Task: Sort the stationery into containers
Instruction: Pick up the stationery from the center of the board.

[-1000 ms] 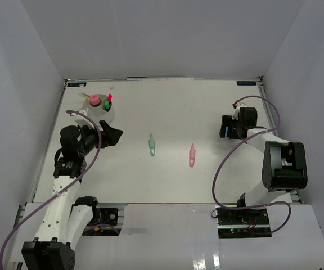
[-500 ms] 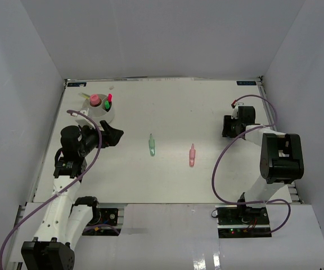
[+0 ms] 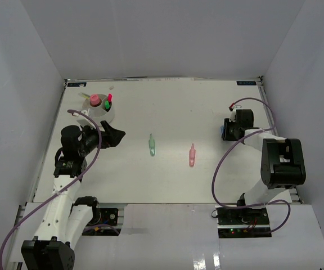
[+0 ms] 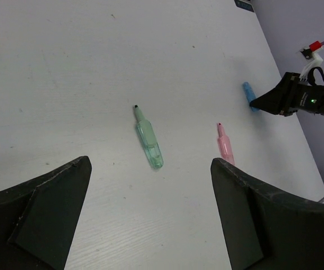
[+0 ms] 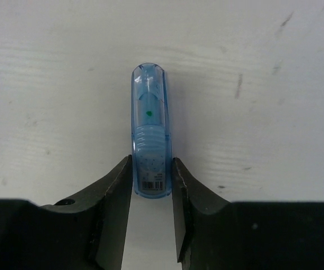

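One worry: our right end effector (image 5: 151, 169) pinches only the tail of the blue marker (image 5: 149, 107); lifted, it may swivel loose. Left end effector (image 4: 151, 163) gapes open.

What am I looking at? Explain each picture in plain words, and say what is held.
Two robot arms are bolted at the near edge of a white table. The overhead picture looks down from behind them; the other two come from cameras on the wrists. The left gripper is open and empty; its camera looks across at a pale green marker and a pink marker lying loose. The right gripper has its fingers pressed on both sides of a blue marker, which lies on the table. At the far left stands a round white organiser cup with a few items in it.
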